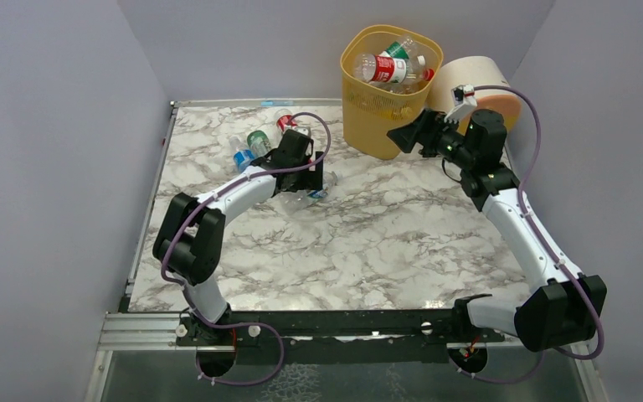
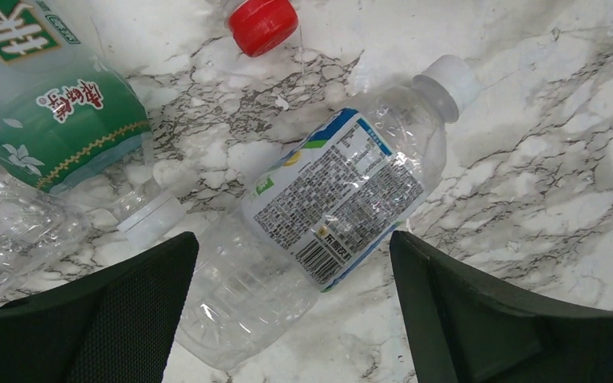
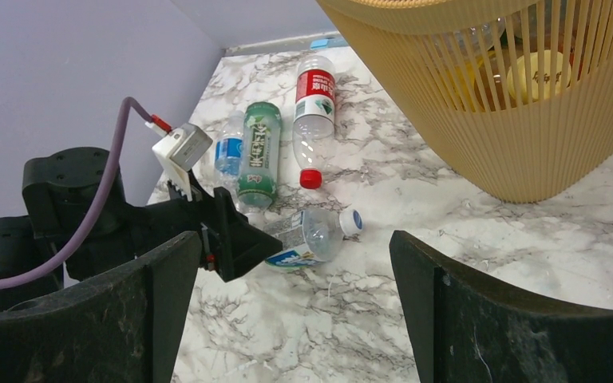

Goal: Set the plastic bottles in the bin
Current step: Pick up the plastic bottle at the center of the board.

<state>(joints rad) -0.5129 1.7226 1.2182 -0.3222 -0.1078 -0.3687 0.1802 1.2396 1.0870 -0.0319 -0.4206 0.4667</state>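
Over at the back left of the marble table [image 1: 385, 243], three lie close together on their sides: a blue-label bottle [image 1: 243, 157], a green-label bottle [image 1: 258, 142] and a red-label bottle [image 1: 285, 122] with a red cap. Just in front of them lies the clear bottle [image 2: 331, 207], also on its side, a little dented, with a white-and-blue printed label (a barcode at one end) and a pale cap pointing away from the wrist. The left arm [image 1: 218, 201] reaches out from its base with the elbow bent low and the wrist turned down over that one. The left gripper [image 2: 295, 319] stands wide open, a finger on either side of the bottle's body with a gap each way, gripping nothing. Further right, near the table's back edge, the bin [image 1: 385, 117] stands upright, yellow-orange with slatted sides. Several bottles [image 1: 389, 69] are piled inside it, red and green labels showing near the rim. The right arm [image 1: 519, 226] rises from its base and leans in toward the bin. The right gripper [image 1: 403, 136] hangs in the air just beside the bin's lower wall, pointing left, jaws wide apart and empty. Behind it, in the far right corner, sits a cream-and-peach cylinder [image 1: 481, 75], near the bin.
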